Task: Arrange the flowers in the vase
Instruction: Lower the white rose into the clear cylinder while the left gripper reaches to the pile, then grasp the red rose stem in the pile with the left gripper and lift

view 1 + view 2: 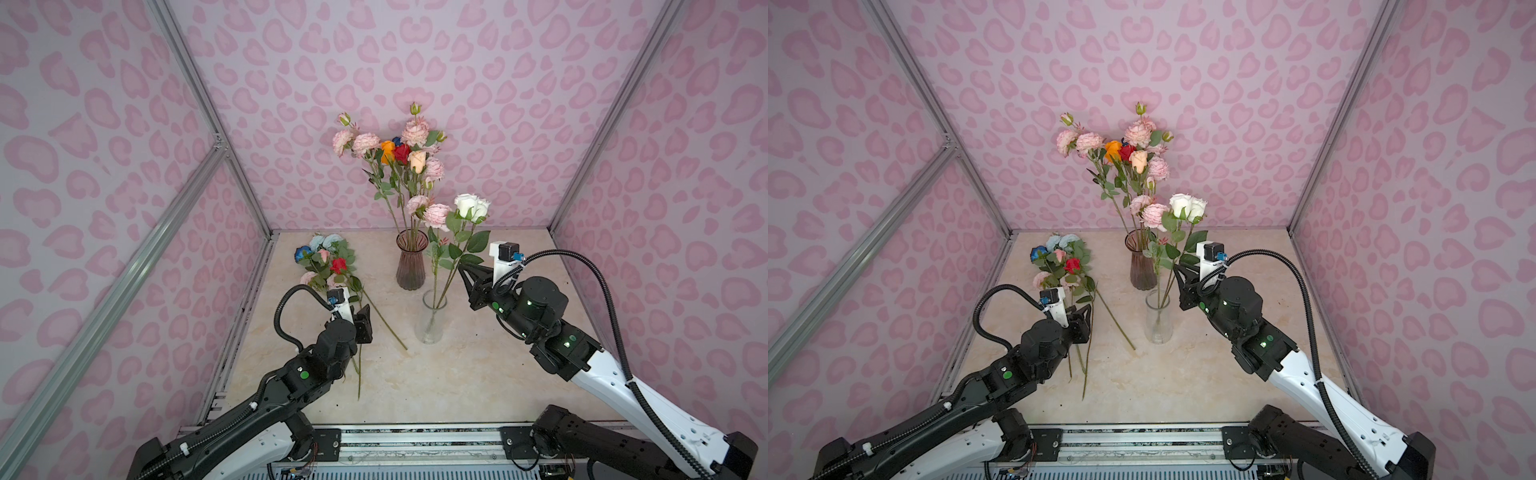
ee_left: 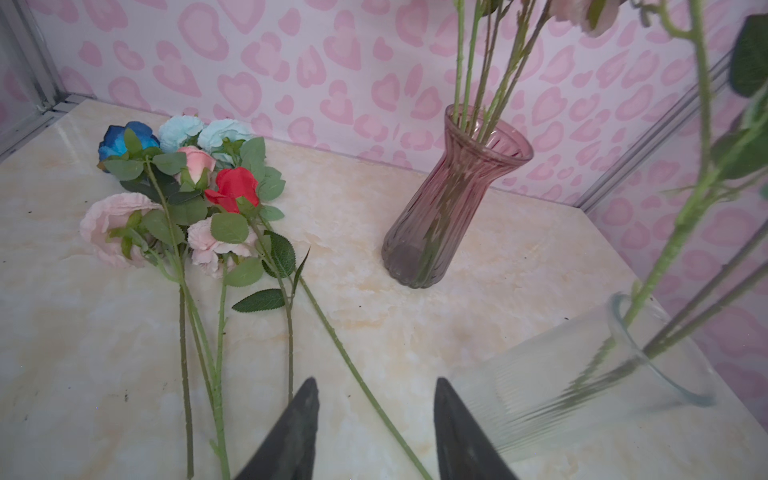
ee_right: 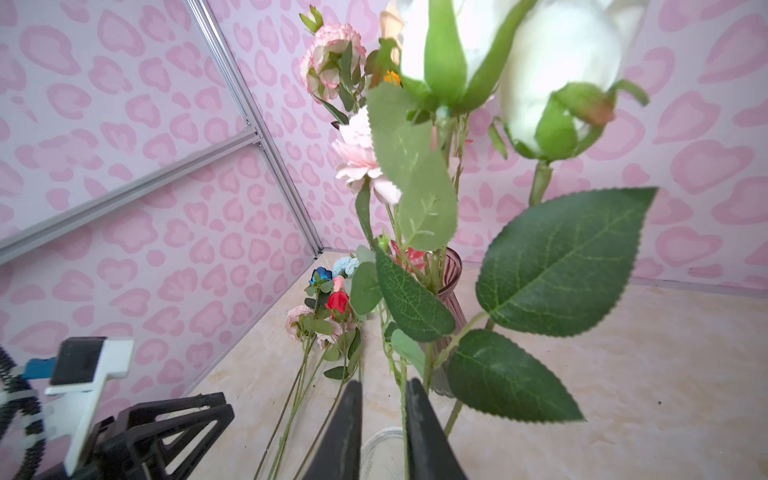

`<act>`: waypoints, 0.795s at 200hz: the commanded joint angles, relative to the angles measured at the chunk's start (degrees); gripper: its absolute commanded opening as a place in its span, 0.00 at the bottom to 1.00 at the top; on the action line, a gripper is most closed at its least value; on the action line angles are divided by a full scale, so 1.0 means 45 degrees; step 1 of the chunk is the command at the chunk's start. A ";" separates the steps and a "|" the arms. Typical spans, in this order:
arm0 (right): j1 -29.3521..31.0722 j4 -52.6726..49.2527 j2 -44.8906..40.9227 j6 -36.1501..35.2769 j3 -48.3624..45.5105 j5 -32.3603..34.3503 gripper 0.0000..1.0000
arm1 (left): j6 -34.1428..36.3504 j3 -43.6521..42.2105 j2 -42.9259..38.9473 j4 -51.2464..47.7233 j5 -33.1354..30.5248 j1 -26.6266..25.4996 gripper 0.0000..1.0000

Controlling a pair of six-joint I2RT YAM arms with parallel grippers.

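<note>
Two vases stand on the marble-look table (image 1: pixel 478 374): a pink ribbed vase (image 1: pixel 411 266) at the back, filled with pink, orange, red and cream flowers (image 1: pixel 401 153), and a clear glass vase (image 1: pixel 432 324) just in front of it, holding white roses (image 1: pixel 471 206) and a pink bloom (image 1: pixel 436 216). A loose bunch (image 1: pixel 328 262) of blue, pale blue, red and pink heads lies flat on the left of the table, its stems pointing toward the near edge. The left arm reaches forward low over those stems. The left gripper (image 2: pixel 374 384) tilts down toward the tabletop and hovers above them, fingers spread with nothing between them. The right arm comes in from the right with its forearm raised, and the right gripper (image 3: pixel 382 384) is levelled at the stems rising from the clear glass vase. Its fingers are slightly parted; a thin stem (image 3: pixel 402 399) runs through the gap close to one finger, not pinched.
</note>
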 commanded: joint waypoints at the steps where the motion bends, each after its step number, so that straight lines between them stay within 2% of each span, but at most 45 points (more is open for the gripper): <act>1: 0.0197 -0.0327 -0.0579 0.0011 -0.0139 0.0262 0.22 | -0.0772 0.0539 0.1041 -0.0498 0.0214 0.0667 0.50; 31: 0.0251 -0.1004 -0.1471 -0.0044 -0.0425 0.0867 0.23 | -0.1535 0.1801 0.3547 -0.1736 0.2116 0.2436 0.49; 70: 0.0261 -0.0754 -0.2078 0.0340 -0.1251 0.0663 0.24 | -0.1529 0.3540 0.7025 -0.2142 0.2668 0.3718 0.43; 82: 0.0251 -0.0653 -0.2113 0.0376 -0.1401 0.0624 0.24 | -0.1375 0.4351 0.8177 -0.2407 0.2978 0.3836 0.40; 99: 0.0255 -0.0688 -0.2177 0.0326 -0.1484 0.0613 0.25 | -0.1383 0.5252 0.9471 -0.2839 0.2588 0.3865 0.37; 153: 0.0158 -0.0485 -0.2419 0.0104 -0.1874 0.0633 0.26 | -0.1287 0.6488 1.1951 -0.3174 0.2571 0.3953 0.37; 159: 0.0135 -0.0461 -0.2426 0.0098 -0.1896 0.0609 0.26 | -0.1261 0.6527 1.2156 -0.3173 0.2569 0.3973 0.32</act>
